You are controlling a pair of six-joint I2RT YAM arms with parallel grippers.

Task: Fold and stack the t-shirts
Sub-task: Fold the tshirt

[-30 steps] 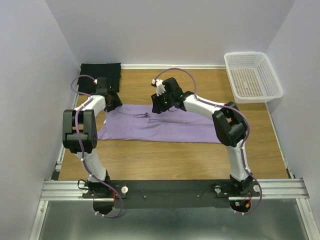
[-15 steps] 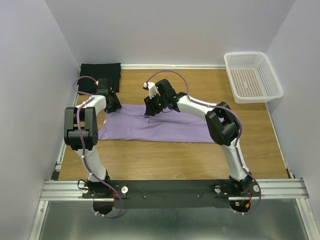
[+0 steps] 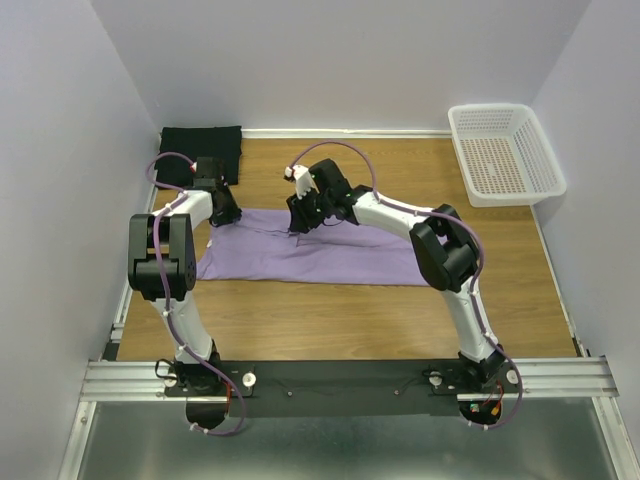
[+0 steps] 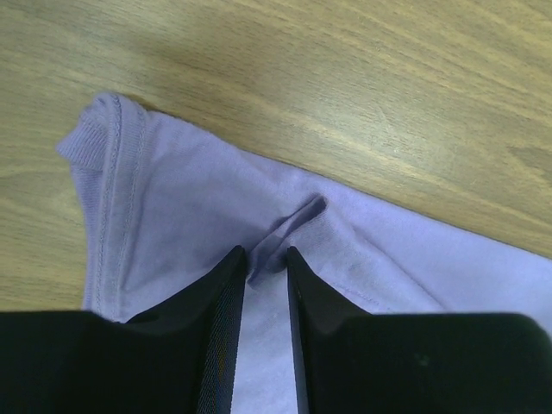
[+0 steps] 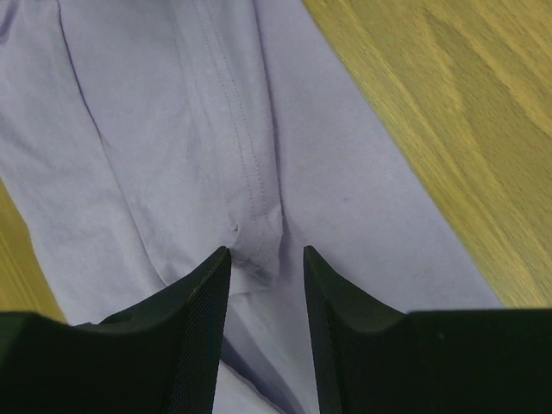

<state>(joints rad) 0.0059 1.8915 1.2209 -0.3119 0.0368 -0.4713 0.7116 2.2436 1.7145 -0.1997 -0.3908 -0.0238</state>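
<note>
- Pale walls (image 3: 350,60) are enclosing a wooden desk (image 3: 350,320), on which the lavender t-shirt (image 3: 330,258) is lying spread flat across the middle.
- Left claw (image 4: 266,254) is pressing down at that shirt's far left corner, beside a stitched hem, and has a small ridge of lavender cloth between narrowly set fingers.
- Right claw (image 5: 266,252) is bearing on the shirt's far edge near its middle, with a seamed fold between its open fingers.
- Black t-shirt (image 3: 200,150) is lying folded in the far left corner, apart from the lavender one.
- White basket (image 3: 462,150) is sitting at the far right.
</note>
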